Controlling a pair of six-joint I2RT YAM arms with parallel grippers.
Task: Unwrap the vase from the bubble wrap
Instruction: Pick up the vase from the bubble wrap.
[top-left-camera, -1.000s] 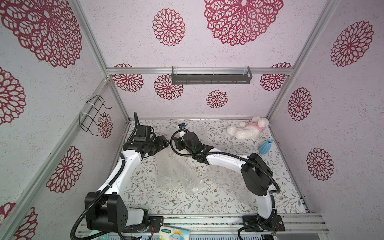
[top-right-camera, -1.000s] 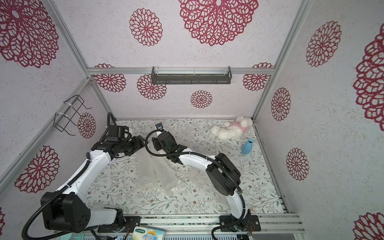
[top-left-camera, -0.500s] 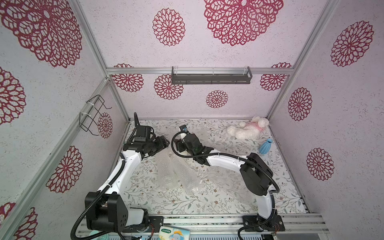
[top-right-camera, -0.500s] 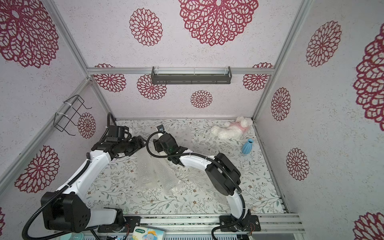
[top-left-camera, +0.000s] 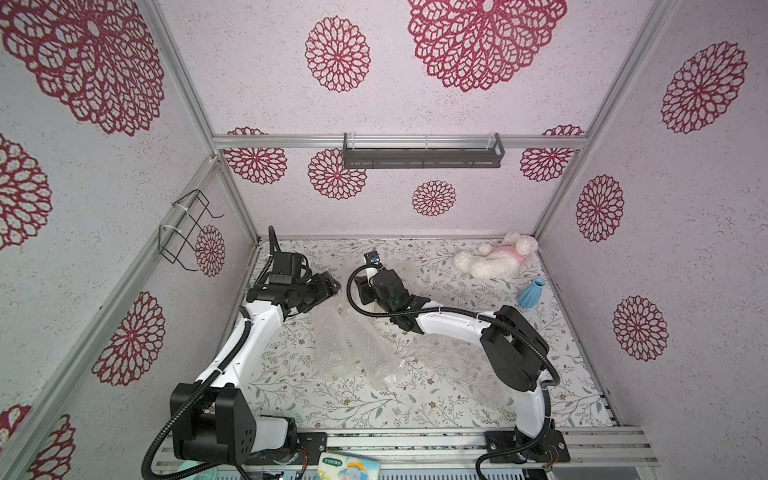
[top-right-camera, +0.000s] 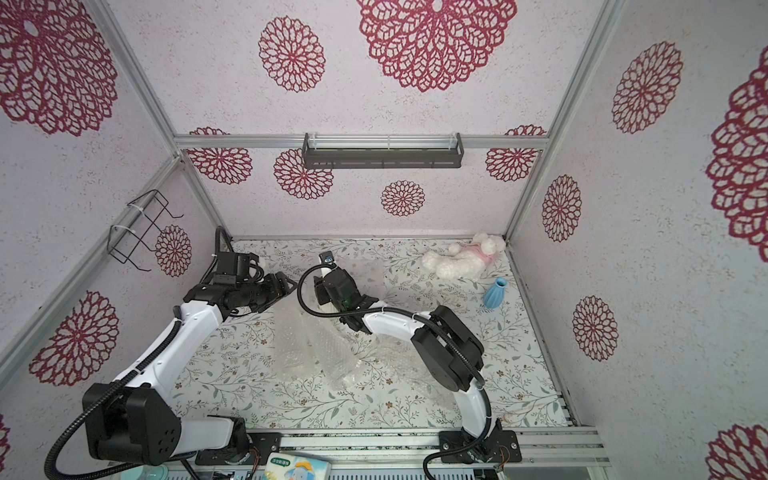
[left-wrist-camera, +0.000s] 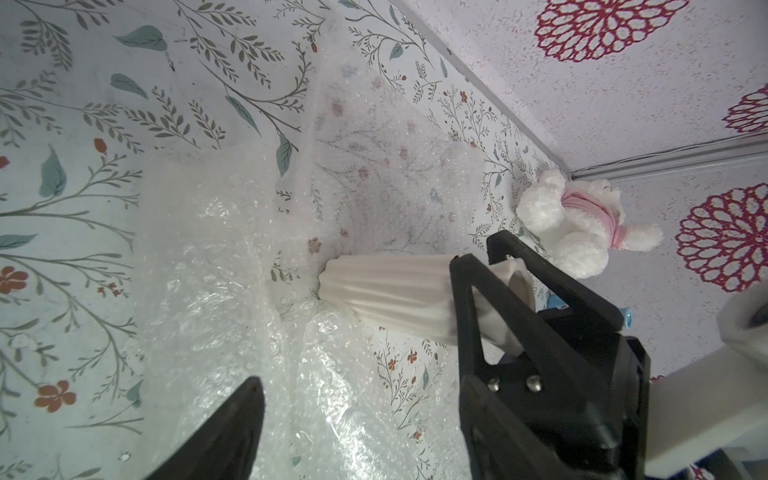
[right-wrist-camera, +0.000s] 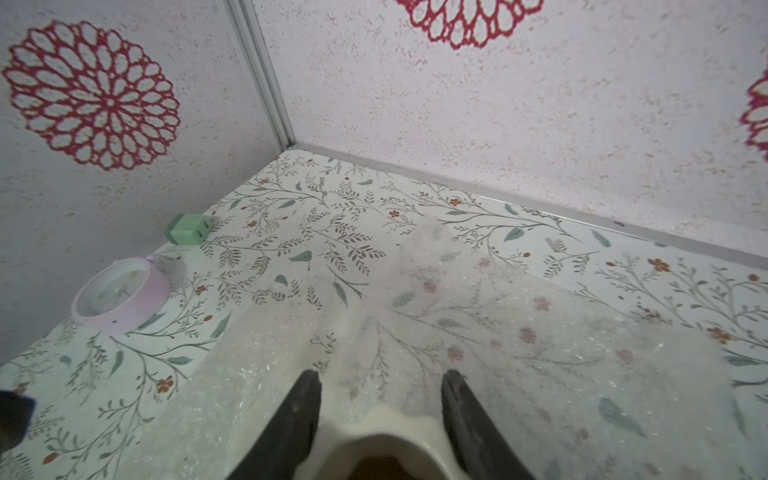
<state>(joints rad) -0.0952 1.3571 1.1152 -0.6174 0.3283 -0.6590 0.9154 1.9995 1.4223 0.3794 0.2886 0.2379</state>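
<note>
Two grippers are being held over the far-left part of the table (top-left-camera: 457, 399), near each other but apart. The white vase (left-wrist-camera: 386, 291) is being clamped at its neck by the right gripper (right-wrist-camera: 380, 378), with a jaw pressed to each side. Its ribbed body is being shown bare, with its base at a crumpled fold of the bubble wrap (top-left-camera: 361, 353). The left gripper (top-left-camera: 330, 286) is being held wide with nothing between its jaws, near the wrap's far-left edge. The wrap is being spread in loose sheets across the table's middle, reaching under the right arm. Open room is being offered along the right half and the near edge. The far-right corner is being occupied by a plush toy (top-left-camera: 494, 262) and a blue vase (top-left-camera: 531, 293). A pink clock (right-wrist-camera: 120, 295) and a green block (right-wrist-camera: 189, 227) are being shown beside a wall corner in the right wrist view. The table is being covered by a leaf-and-flower print, the walls by pale paper with red rosettes. A dark shelf (top-left-camera: 422, 151) is being carried on the back wall and a wire rack (top-left-camera: 187, 230) on the left wall.
</note>
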